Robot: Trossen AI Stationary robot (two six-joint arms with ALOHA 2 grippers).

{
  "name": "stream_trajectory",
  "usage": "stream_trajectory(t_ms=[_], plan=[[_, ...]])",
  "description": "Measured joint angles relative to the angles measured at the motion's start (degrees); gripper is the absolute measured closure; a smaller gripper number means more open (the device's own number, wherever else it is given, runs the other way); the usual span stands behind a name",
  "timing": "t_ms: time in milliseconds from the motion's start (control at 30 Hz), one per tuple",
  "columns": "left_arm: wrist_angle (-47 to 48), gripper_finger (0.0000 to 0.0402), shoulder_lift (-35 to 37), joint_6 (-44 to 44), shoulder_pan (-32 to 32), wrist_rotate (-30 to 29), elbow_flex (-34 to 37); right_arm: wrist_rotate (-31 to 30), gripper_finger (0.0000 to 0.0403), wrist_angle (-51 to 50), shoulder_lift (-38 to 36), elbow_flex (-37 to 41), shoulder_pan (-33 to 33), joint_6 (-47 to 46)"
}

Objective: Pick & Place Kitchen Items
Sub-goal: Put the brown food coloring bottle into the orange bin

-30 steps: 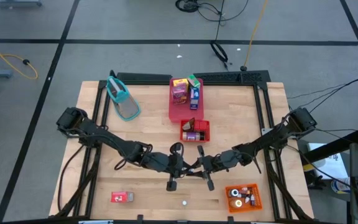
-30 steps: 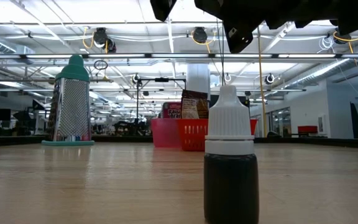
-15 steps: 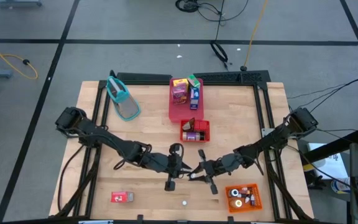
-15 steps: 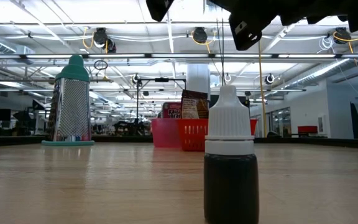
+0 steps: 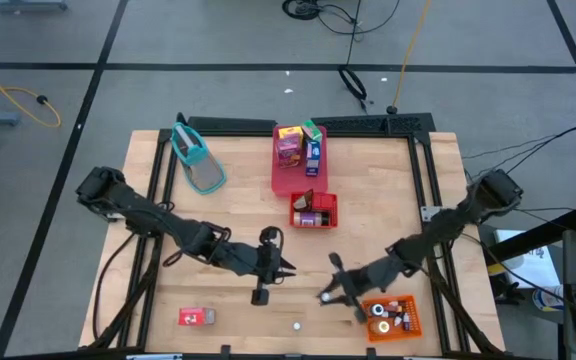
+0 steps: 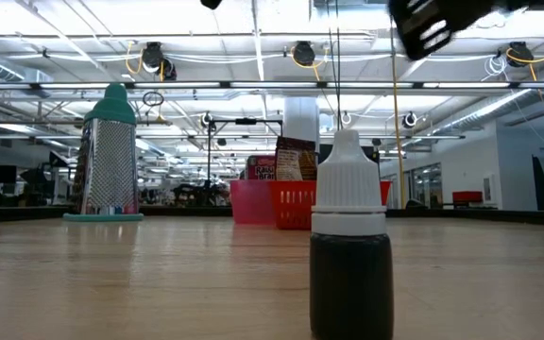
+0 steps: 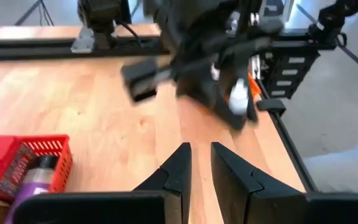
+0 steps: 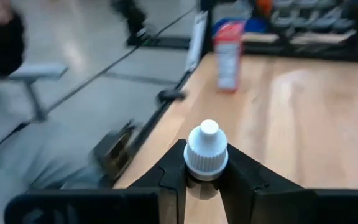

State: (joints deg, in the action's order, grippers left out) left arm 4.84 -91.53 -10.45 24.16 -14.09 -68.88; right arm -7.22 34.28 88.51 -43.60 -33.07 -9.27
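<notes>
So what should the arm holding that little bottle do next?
Probably swing a short way sideways to bring it over the orange bin. The right gripper is clamped on a small white-capped bottle and hangs just beside the bin, which already holds other small items, so it looks like the drop-off spot.
</notes>
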Motion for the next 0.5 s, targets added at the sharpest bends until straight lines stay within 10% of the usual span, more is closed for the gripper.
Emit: stream_trajectory(t_ms=[500], plan=[[1.48, 0.0344, -0.13, -0.83, 0.96, 0.0, 0.04, -7.12, 0.0345, -22.99, -14.55, -0.02, -22.26, -4.73]])
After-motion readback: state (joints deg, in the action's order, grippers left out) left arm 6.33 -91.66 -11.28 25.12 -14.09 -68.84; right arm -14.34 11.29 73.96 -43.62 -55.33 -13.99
